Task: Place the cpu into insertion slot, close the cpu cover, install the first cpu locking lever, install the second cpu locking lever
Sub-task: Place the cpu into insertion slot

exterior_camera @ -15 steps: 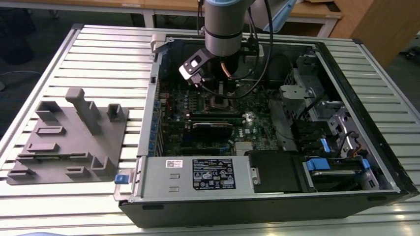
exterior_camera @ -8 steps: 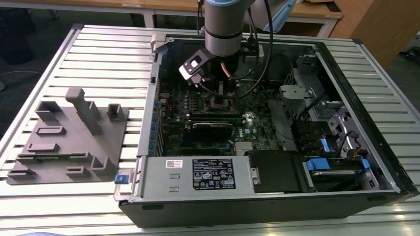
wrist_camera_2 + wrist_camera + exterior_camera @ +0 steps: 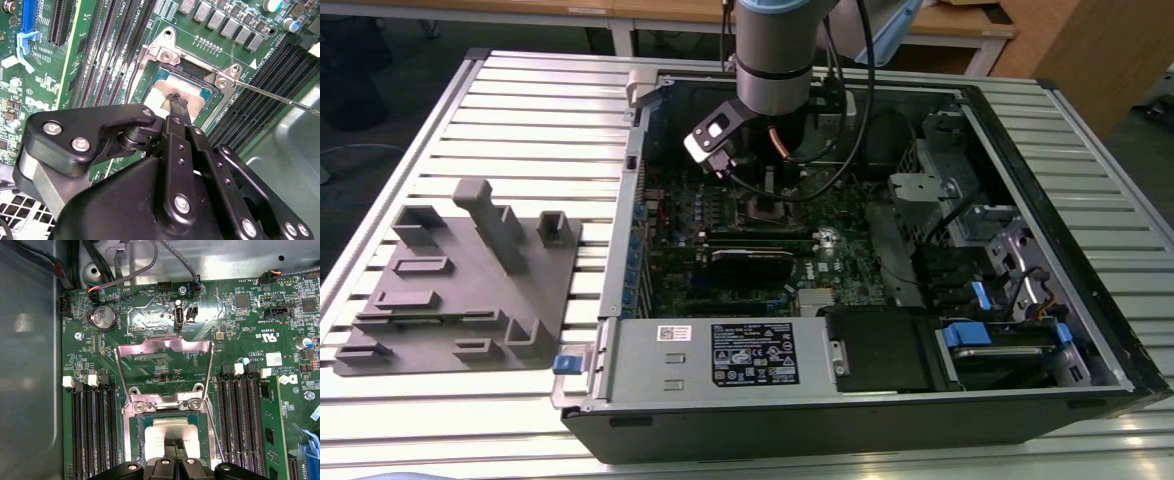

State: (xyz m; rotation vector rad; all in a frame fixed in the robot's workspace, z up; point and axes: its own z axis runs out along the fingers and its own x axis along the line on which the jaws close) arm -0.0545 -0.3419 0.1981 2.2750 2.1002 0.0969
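Inside the open computer case (image 3: 854, 430), upper middle of the exterior view, the hand (image 3: 177, 100) rests pinched-together, empty fingertips on the chip (image 3: 160, 432); the cover (image 3: 162, 347) lies flipped back.

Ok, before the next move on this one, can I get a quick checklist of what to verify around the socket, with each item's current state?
1. cpu within the insertion slot: ok, it lies inside the socket in both wrist views.
2. cpu seated flat: cannot tell, the pincer sits over its middle.
3. cpu cover open: ok, it is folded back onto the board beyond the socket.
4. Locking lever unlatched: ok, it juts out sideways, off the socket.
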